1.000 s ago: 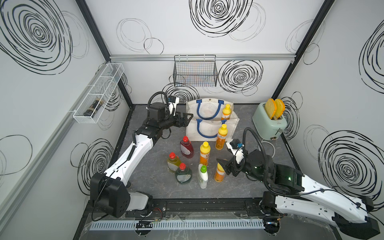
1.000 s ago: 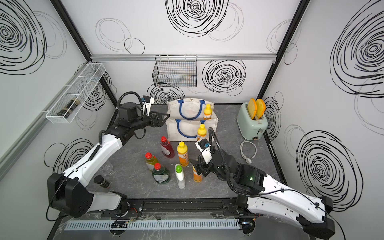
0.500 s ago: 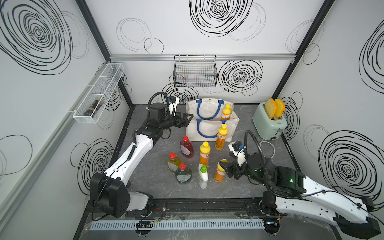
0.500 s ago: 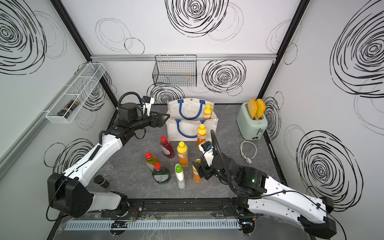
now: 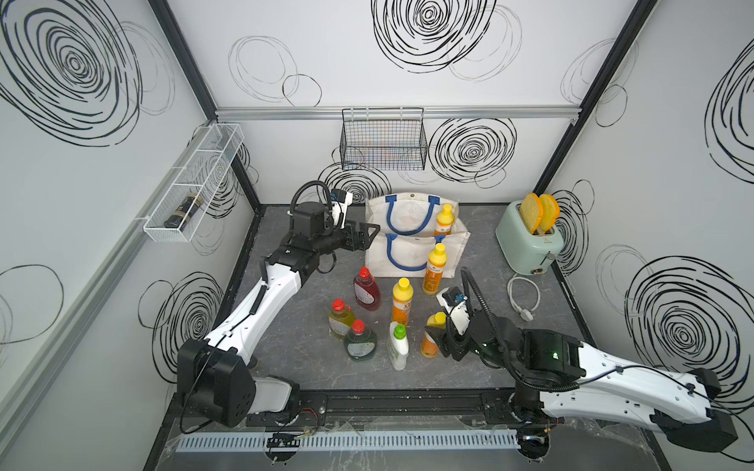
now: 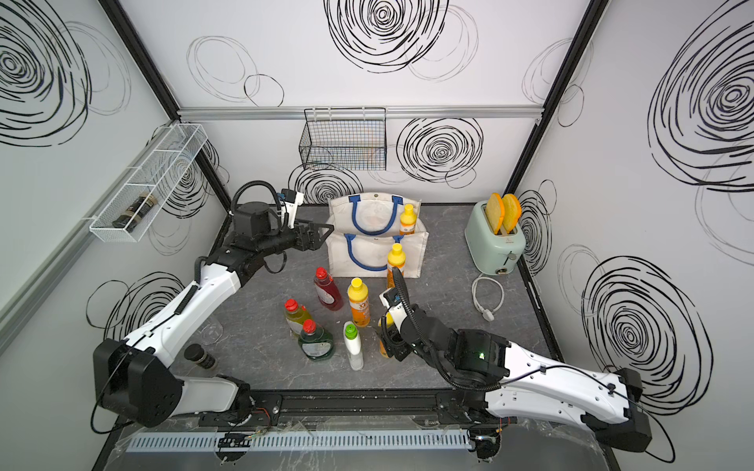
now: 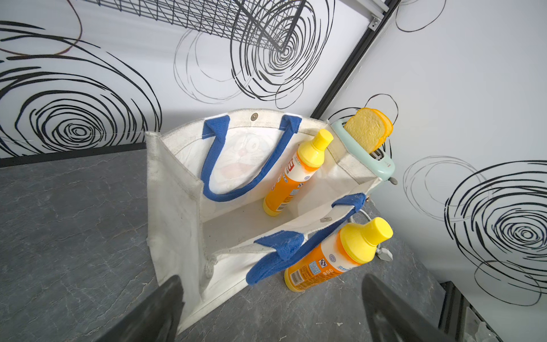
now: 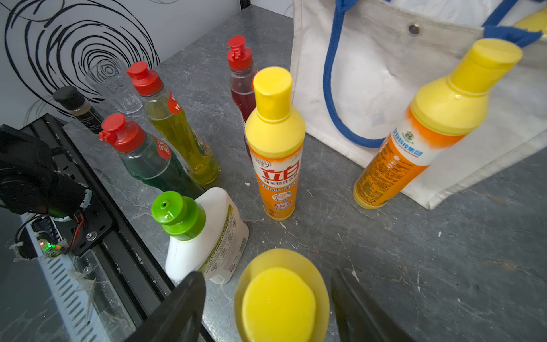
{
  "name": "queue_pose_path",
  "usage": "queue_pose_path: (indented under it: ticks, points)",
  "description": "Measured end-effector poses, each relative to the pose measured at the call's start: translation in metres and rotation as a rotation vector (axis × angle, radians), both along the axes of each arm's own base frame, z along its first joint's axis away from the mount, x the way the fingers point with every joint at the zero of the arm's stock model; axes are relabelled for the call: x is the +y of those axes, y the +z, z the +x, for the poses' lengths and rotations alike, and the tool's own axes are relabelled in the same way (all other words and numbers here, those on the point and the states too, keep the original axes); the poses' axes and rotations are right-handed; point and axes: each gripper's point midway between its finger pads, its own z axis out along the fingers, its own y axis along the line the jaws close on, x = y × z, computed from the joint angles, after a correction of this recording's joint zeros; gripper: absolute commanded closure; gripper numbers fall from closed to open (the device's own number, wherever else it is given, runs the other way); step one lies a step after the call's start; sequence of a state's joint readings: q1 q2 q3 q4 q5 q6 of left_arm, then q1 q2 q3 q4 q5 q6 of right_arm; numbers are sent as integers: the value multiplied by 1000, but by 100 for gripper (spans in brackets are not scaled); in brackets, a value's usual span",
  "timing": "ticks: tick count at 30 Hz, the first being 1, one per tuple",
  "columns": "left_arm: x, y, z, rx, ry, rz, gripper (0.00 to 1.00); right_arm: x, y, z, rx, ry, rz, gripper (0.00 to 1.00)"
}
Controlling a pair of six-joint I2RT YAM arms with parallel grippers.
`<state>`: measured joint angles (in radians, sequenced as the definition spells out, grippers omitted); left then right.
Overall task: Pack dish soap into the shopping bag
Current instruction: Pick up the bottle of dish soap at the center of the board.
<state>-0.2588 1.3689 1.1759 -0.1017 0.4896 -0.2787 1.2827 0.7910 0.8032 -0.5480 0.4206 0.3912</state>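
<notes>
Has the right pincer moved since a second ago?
Yes. Judged against the standing white bottle, the right pincer has shifted toward the front rail and lower, now straddling the front orange bottle, jaws apart.

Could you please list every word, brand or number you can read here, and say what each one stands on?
"立白": large red characters on the label of the middle orange bottle.
"2X": red label band of the green-liquid bottle.
"FR", cut off: red label of the yellow-liquid bottle.
Too small or blurred: the fine print on these labels, on the white bottle and on the orange bottle beside the shopping bag.
</notes>
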Motion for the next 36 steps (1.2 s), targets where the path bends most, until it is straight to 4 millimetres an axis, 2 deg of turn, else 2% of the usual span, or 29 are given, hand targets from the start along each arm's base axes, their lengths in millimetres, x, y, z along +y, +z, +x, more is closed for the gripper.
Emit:
queue_pose_path:
  ticks: [10,22,36]
  points:
    - [0,-2,0,3,-1,1,4,-10,9,3,-24,-48,30,42]
    - [-1,-1,-1,3,-3,1,4,-10,2,4,-20,-54,3,49]
    - [-3,-1,-2,3,-9,1,4,-10,1,5,-35,-53,-16,69]
